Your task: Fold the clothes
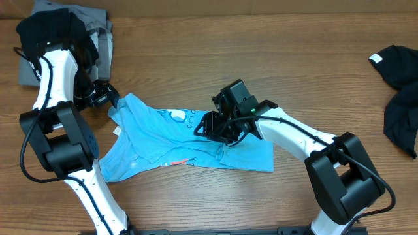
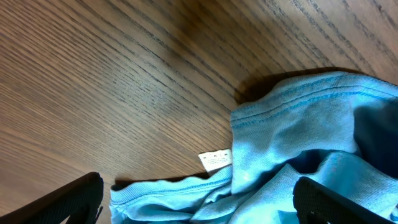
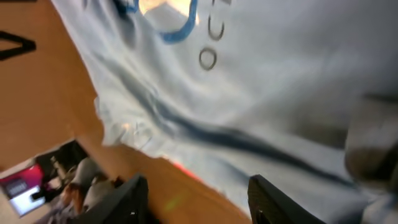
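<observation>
Well under way, I judge: the light-blue T-shirt [image 1: 163, 140] lies partly folded mid-table. My left gripper [image 1: 111, 99] at its far-left corner and my right gripper [image 1: 210, 127] over its middle both stand with fingers apart. The black garment [image 1: 398, 85] waits far right.

Matt cloth T-shirt [image 1: 163, 140]; grained wooden table [image 1: 261, 59]

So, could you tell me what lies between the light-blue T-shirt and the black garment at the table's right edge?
In the overhead view, mostly bare wooden table; only the right arm's white link crosses it, close to the light-blue T-shirt.
</observation>
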Action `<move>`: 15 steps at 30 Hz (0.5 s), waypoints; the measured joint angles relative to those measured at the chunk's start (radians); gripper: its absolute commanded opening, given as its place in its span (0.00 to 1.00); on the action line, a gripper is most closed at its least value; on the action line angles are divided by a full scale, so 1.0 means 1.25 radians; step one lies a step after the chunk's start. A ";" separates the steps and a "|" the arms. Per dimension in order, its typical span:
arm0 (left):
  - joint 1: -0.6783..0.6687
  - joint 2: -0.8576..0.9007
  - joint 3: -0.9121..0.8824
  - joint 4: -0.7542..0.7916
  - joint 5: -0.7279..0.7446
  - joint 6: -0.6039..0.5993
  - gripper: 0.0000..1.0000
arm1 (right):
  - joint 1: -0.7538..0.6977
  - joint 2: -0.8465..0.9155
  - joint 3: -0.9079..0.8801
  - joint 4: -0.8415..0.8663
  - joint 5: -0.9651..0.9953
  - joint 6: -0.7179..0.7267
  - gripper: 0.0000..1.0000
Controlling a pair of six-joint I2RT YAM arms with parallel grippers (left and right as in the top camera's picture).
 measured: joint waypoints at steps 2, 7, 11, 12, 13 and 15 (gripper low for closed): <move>0.000 0.000 0.000 0.003 0.000 0.000 1.00 | -0.015 -0.001 0.014 -0.045 -0.020 -0.019 0.65; 0.000 0.000 0.000 0.015 0.000 0.005 1.00 | -0.099 -0.034 0.084 -0.252 0.005 -0.085 1.00; 0.000 0.000 0.000 0.063 0.001 0.050 1.00 | -0.207 -0.089 0.150 -0.405 0.105 -0.117 1.00; 0.002 0.000 0.000 0.070 0.005 0.060 1.00 | -0.241 -0.102 0.164 -0.435 0.128 -0.128 1.00; 0.005 0.000 -0.001 0.072 0.014 0.070 1.00 | -0.275 -0.110 0.173 -0.460 0.145 -0.146 1.00; 0.014 0.000 -0.006 0.075 0.054 0.107 1.00 | -0.340 -0.120 0.182 -0.500 0.169 -0.179 1.00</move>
